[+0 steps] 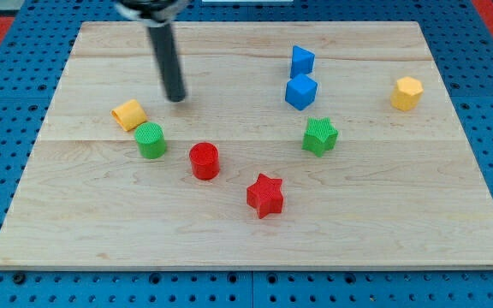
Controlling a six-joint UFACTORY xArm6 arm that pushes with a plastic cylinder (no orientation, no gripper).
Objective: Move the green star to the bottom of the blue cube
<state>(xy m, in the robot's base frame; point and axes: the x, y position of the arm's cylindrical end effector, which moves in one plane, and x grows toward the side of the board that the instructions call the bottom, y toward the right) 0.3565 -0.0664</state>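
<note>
The green star (320,135) lies on the wooden board (383,205) at the view's right of centre. Just above it sit two blue blocks: a blue cube (301,91) directly above the star with a small gap between them, and a blue triangular block higher up. My tip (176,98) rests on the board at the view's upper left, far left of the green star and the blue blocks, touching no block. The rod rises from it to the view's top edge.
A yellow block (129,114) and a green cylinder (151,140) lie below and left of my tip. A red cylinder (204,161) and a red star (265,195) sit lower centre. A yellow hexagonal block (406,92) sits at right.
</note>
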